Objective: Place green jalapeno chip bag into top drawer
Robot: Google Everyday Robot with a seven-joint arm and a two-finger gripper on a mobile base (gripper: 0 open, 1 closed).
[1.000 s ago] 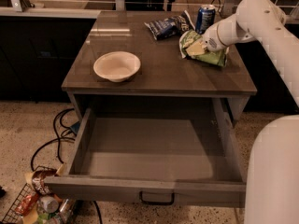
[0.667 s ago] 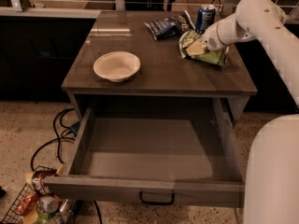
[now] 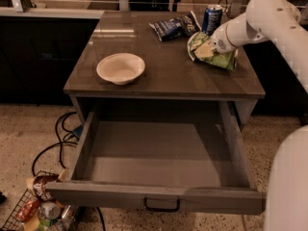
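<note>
The green jalapeno chip bag lies on the back right of the tabletop, crumpled, its left part raised. My gripper reaches in from the right on the white arm and sits right on the bag's upper side; the bag's folds cover the fingertips. The top drawer is pulled fully open below the tabletop, its inside bare, with a small dark pull handle on its front.
A white bowl sits at the left of the table. A dark blue chip bag and a blue can lie at the back. Cables and a wire basket of items are on the floor at lower left.
</note>
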